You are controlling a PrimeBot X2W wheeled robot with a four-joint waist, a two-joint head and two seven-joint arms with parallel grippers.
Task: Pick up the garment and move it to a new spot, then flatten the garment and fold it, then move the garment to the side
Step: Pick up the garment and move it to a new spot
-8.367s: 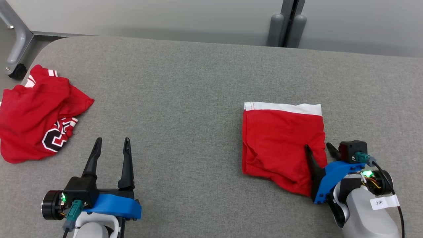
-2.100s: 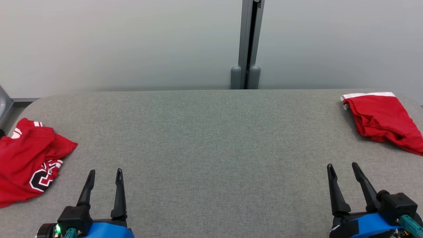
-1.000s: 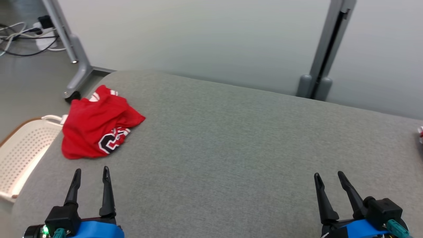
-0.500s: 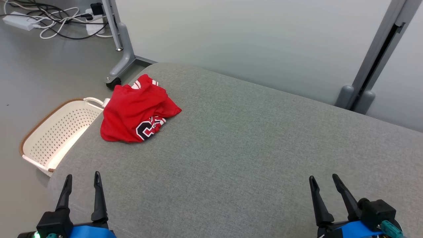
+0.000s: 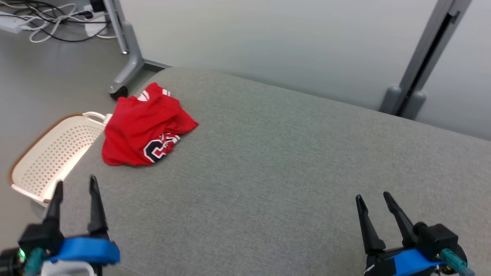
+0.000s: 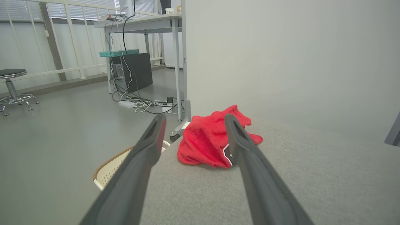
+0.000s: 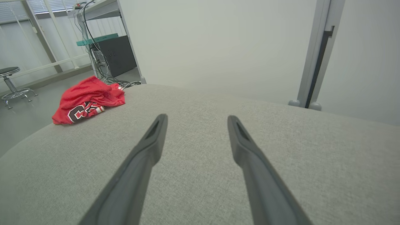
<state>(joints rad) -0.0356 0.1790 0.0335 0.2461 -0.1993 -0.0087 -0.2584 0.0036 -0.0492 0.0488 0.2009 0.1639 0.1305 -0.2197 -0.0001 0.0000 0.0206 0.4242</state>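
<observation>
A crumpled red garment (image 5: 144, 130) with black and white lettering lies near the left end of the grey table (image 5: 268, 161). In the left wrist view the garment (image 6: 209, 140) sits straight ahead between the fingers, some way off. From the right wrist the garment (image 7: 87, 100) shows far off at the upper left. My left gripper (image 5: 74, 184) hovers open at the table's left front corner, nothing between its fingers. Over the front right of the table my right gripper (image 5: 371, 197) is open and holds nothing.
A white perforated basket (image 5: 46, 153) sits on the floor beside the table's left end, also the basket (image 6: 112, 165) below the left fingers. A grey wheeled frame leg (image 5: 124, 65) and cables (image 5: 46, 19) lie beyond. A partition wall (image 5: 268, 42) backs the table.
The head camera has swung left, bringing the basket into view. My left gripper has risen and shifted toward the table's left corner. The right gripper has also risen and shifted.
</observation>
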